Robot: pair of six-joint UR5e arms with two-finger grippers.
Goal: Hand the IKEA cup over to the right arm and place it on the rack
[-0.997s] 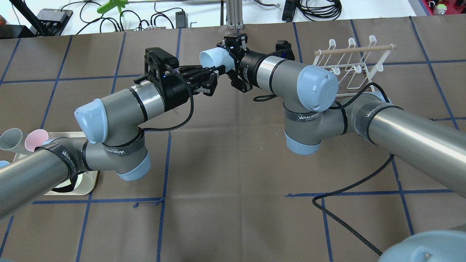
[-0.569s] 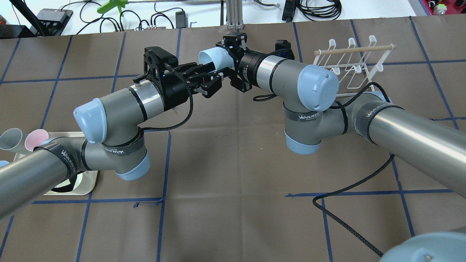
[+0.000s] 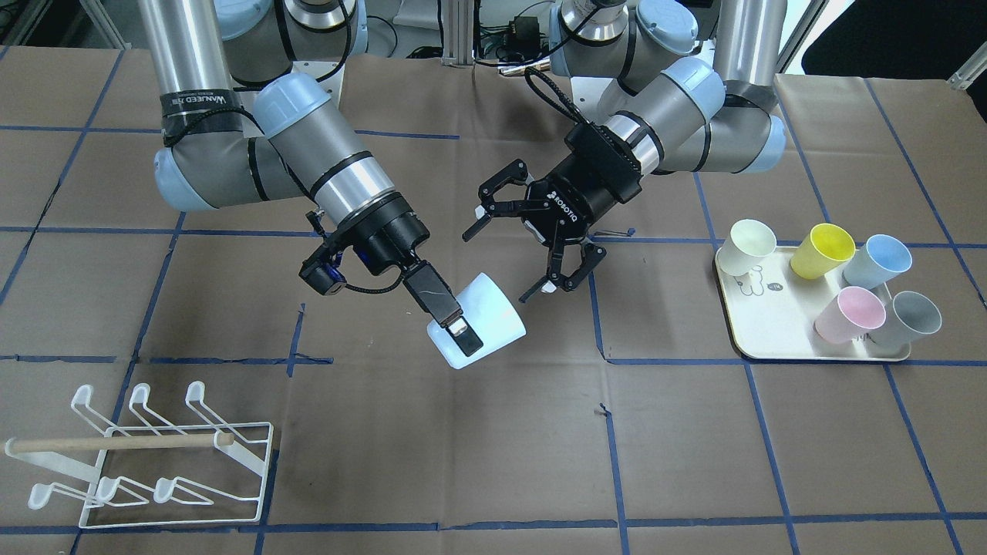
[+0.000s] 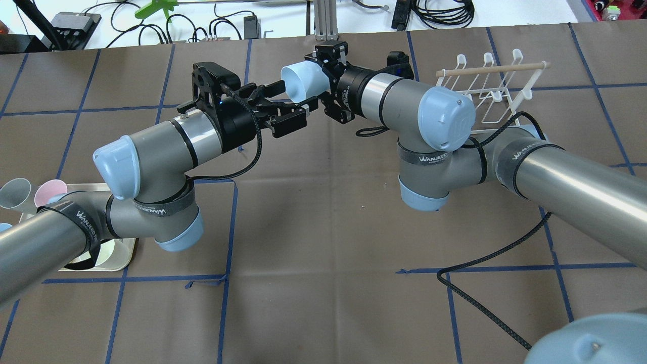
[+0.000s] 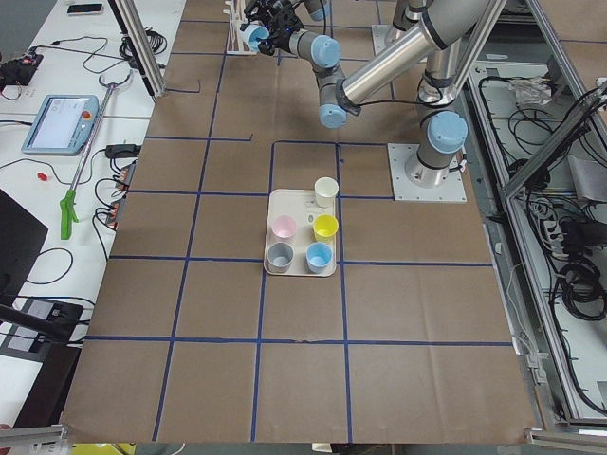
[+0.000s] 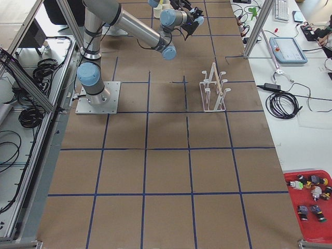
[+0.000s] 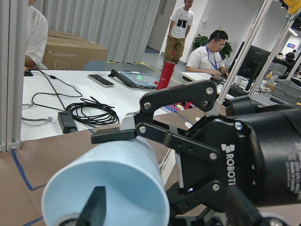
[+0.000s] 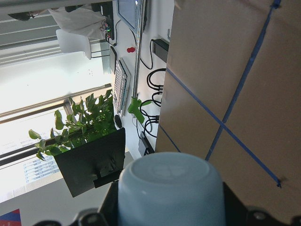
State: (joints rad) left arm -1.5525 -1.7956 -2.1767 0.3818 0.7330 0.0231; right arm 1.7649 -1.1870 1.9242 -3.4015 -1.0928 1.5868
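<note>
Out over the middle of the brown paper-covered table with its blue tape grid (image 3: 463,462), the right arm (image 3: 324,154), silver-grey with light-blue joint caps, has its black two-finger right gripper (image 3: 466,327) clamped on the pale blue plastic cup (image 3: 490,312). One finger lies flat along the cup's outer wall and the other is hidden behind it. The cup hangs clear of the table on a slant, with its open mouth turned toward the left gripper (image 3: 496,266). That gripper sits on the twin left arm (image 3: 671,100) and is spread wide, holding nothing. Its fingertips (image 3: 527,296) are just beside the cup's rim, and from where I stand I can't tell whether one touches it. The low white wire rack with looped prongs and a pale wooden dowel (image 3: 116,444) stands on the robot's right side of the table, well apart from the cup. On the opposite side is a cream rectangular tray with a bear drawing (image 3: 759,308). It carries five more cups: a cream cup (image 3: 752,245), a yellow cup (image 3: 823,250), a blue cup (image 3: 877,260), a pink cup (image 3: 850,314) and a grey cup (image 3: 906,320). Beyond the table, the left wrist camera shows a seated person (image 7: 207,52) at a desk and a standing person (image 7: 181,23) further back.
</note>
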